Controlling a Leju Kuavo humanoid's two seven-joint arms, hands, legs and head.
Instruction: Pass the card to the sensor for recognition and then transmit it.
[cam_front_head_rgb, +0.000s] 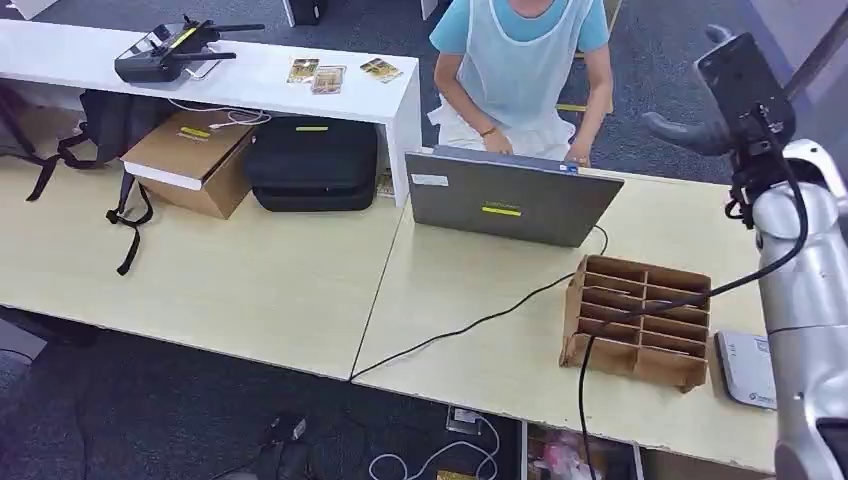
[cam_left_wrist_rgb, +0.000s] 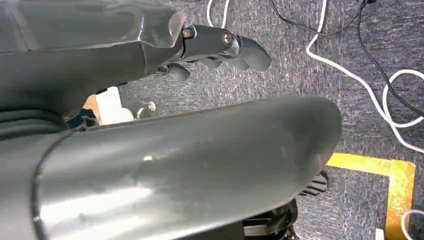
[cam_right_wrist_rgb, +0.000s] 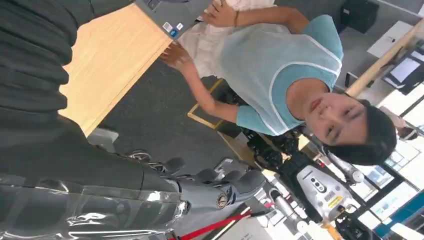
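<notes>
Three picture cards lie on the white side table at the back. A white flat device sits on the wooden desk's right end, partly hidden behind my right arm. My right hand is raised high over the desk's far right corner, thumb out to the side. In the right wrist view its fingers are stretched out with nothing in them. My left hand hangs over grey carpet, fingers loosely apart and empty. I see no card in either hand.
A cardboard slotted rack stands on the wooden desk, with a black cable running to it. A person sits behind a grey laptop. A controller lies on the white table; a box and black case stand below it.
</notes>
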